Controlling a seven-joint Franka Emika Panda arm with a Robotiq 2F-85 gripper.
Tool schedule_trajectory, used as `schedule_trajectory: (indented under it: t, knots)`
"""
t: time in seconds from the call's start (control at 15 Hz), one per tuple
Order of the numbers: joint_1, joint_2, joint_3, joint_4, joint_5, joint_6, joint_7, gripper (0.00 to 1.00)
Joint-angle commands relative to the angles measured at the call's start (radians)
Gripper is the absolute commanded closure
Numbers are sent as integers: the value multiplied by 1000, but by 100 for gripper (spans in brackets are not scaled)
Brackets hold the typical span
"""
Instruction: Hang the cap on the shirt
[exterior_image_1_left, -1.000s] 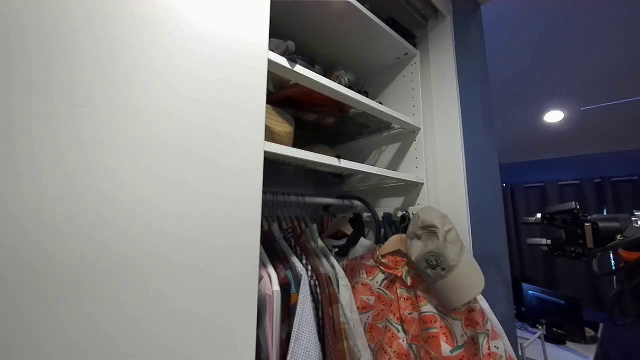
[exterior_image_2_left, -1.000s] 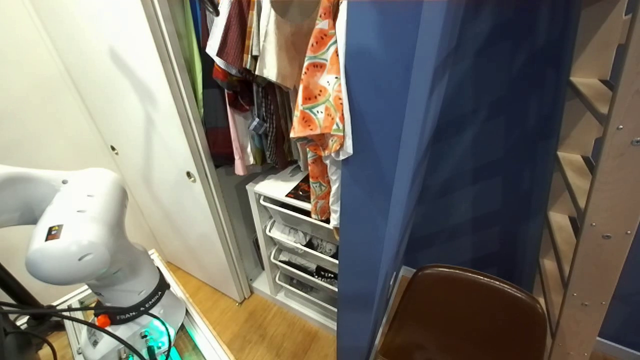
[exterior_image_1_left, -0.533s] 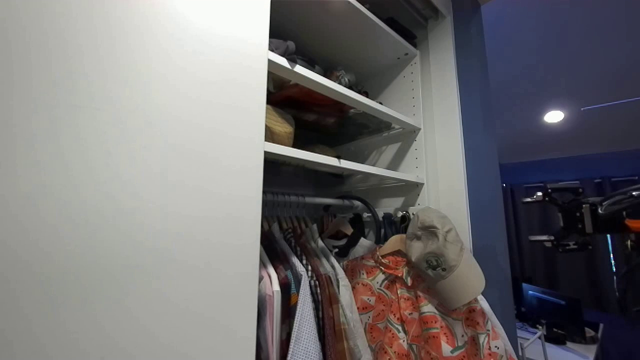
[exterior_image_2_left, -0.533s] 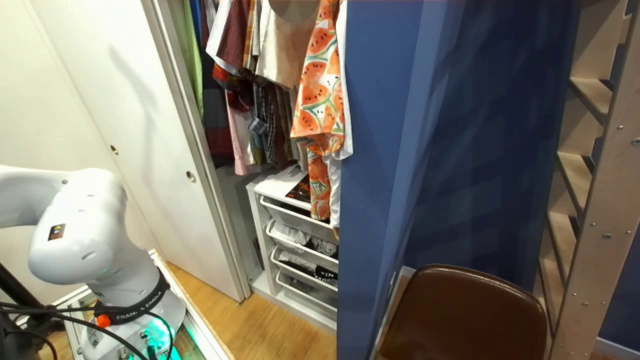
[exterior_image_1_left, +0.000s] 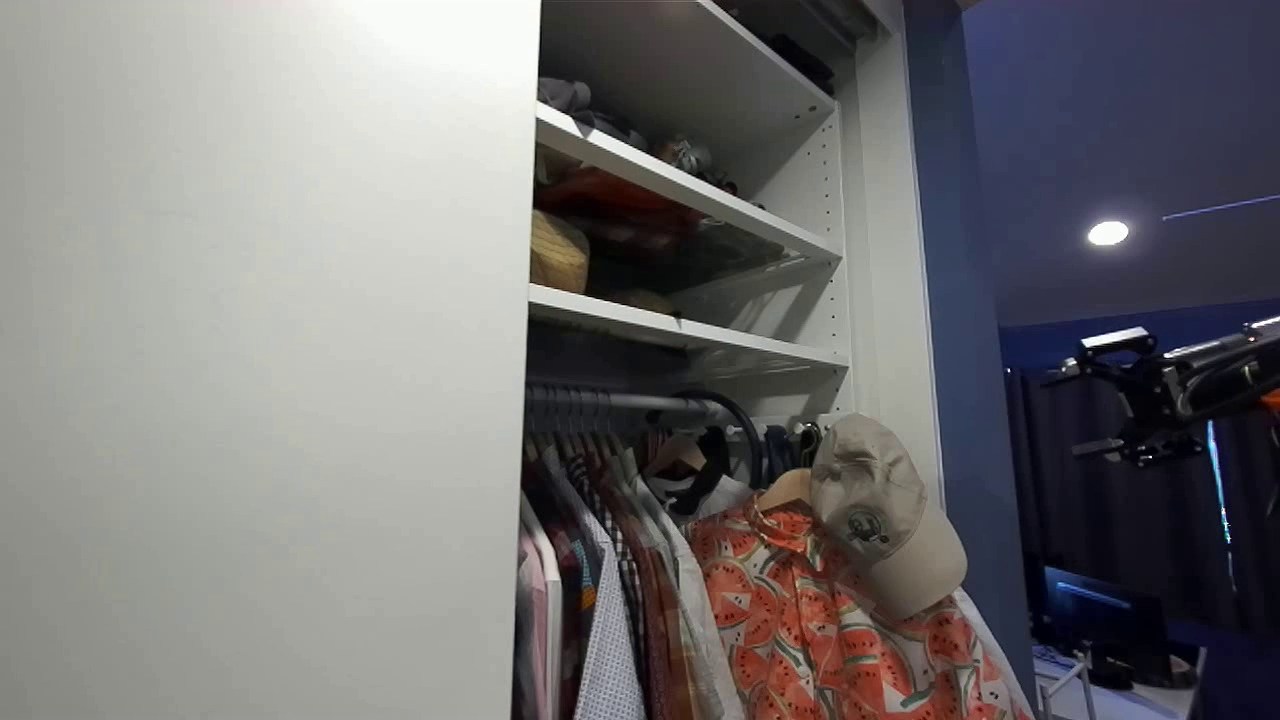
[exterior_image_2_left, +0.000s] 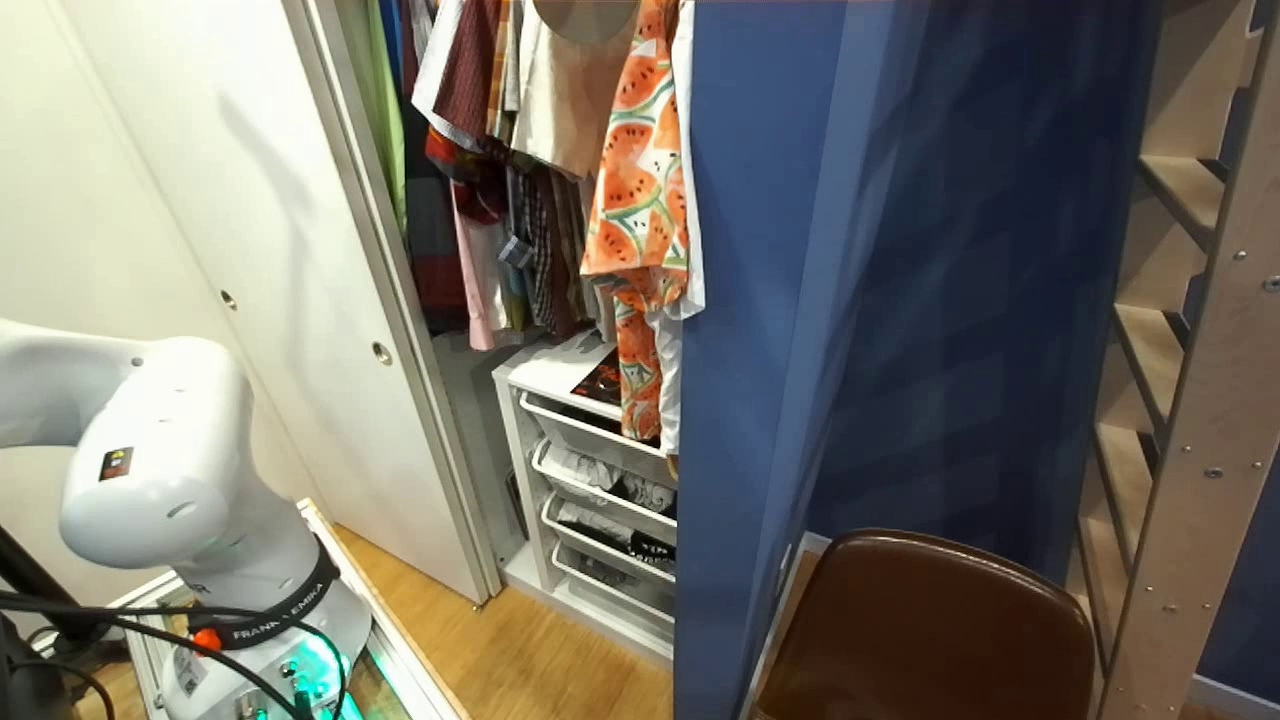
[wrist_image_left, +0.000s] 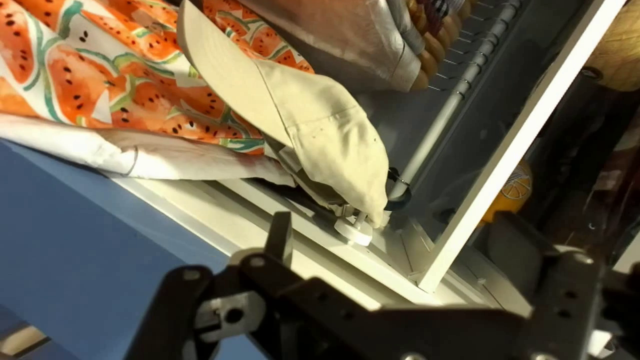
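Note:
The beige cap (exterior_image_1_left: 880, 510) hangs tilted, brim down, over one shoulder of the orange-red watermelon-patterned shirt (exterior_image_1_left: 790, 620). In the wrist view, the cap (wrist_image_left: 325, 125) has its back strap at a white knob (wrist_image_left: 353, 231) on the closet side; whether the strap is hooked over it is hard to tell. The shirt (wrist_image_left: 85, 75) lies behind the brim. In an exterior view only the cap's brim edge (exterior_image_2_left: 590, 15) and the shirt's lower part (exterior_image_2_left: 640, 160) show. My gripper (exterior_image_1_left: 1080, 410) is open and empty, to the right of the cap and apart from it.
White shelves (exterior_image_1_left: 690, 330) and a clothes rail (exterior_image_1_left: 640, 400) with several hanging garments are beside the shirt. A white sliding door (exterior_image_1_left: 270, 360) covers one side. A blue wall (exterior_image_2_left: 750, 300) borders the closet. A brown chair (exterior_image_2_left: 940, 620) and wooden ladder (exterior_image_2_left: 1190, 400) stand beyond.
My gripper has risen and turned in the exterior view, and its fingers show wider apart than one second ago. The cap and shirt stay nearly still. The arm's elbow has shifted slightly.

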Motion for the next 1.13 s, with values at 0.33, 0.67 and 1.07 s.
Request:
schedule_trajectory:
  t: [0.33, 0.67, 1.07]
  knots:
    - [87, 41, -57, 112, -94, -135, -15, 0]
    - [100, 45, -70, 120, -94, -149, -23, 0]
    - [100, 46, -70, 120, -94, -149, -24, 0]
